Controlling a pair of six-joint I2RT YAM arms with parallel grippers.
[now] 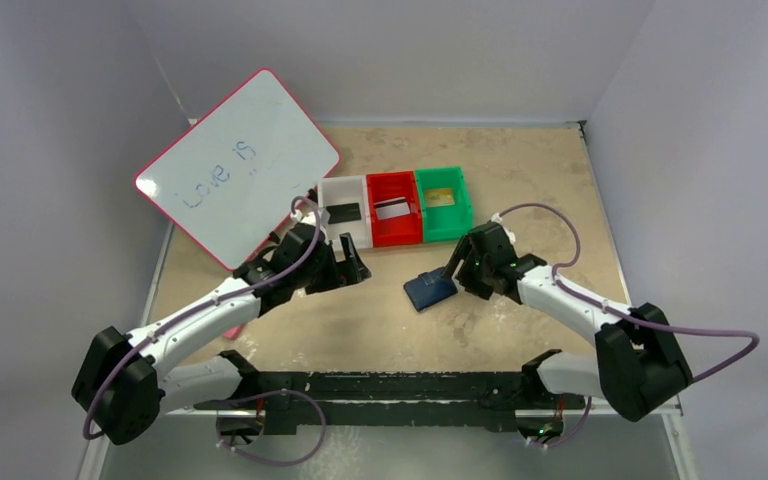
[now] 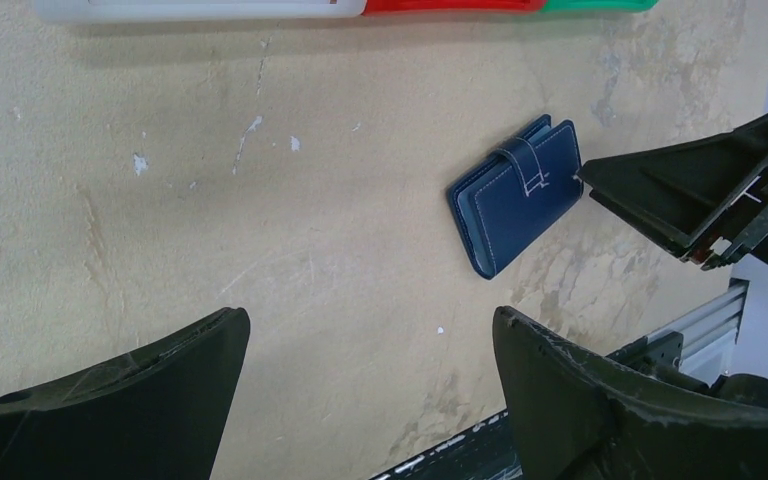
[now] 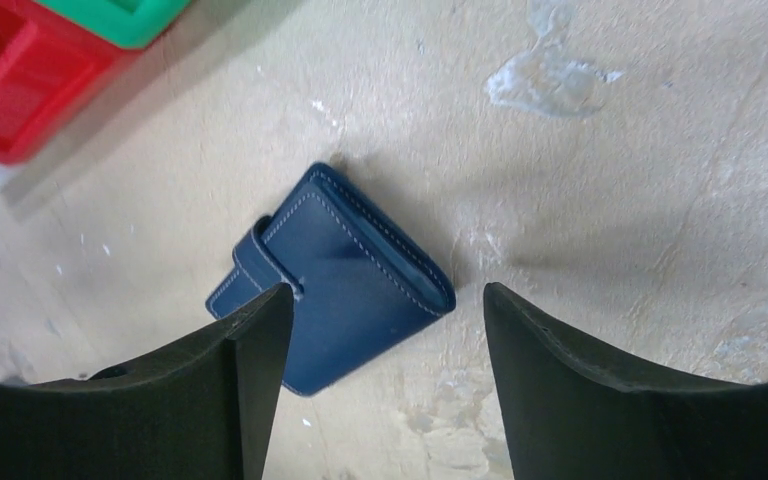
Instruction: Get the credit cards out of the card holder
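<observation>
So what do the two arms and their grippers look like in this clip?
Both arms match: white link sections between bulky black joint housings. A thin purple cable loops along the left arm and the right arm. Small green lights show near the right wrist. The left gripper and right gripper have broad, curved, matte black fingers, scuffed on the left.

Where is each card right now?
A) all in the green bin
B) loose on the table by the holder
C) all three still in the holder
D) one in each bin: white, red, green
D: the top view shows a black card in the white bin, a silver-grey card in the red bin, and a gold-tan card in the green bin; the card holder lies closed.
</observation>
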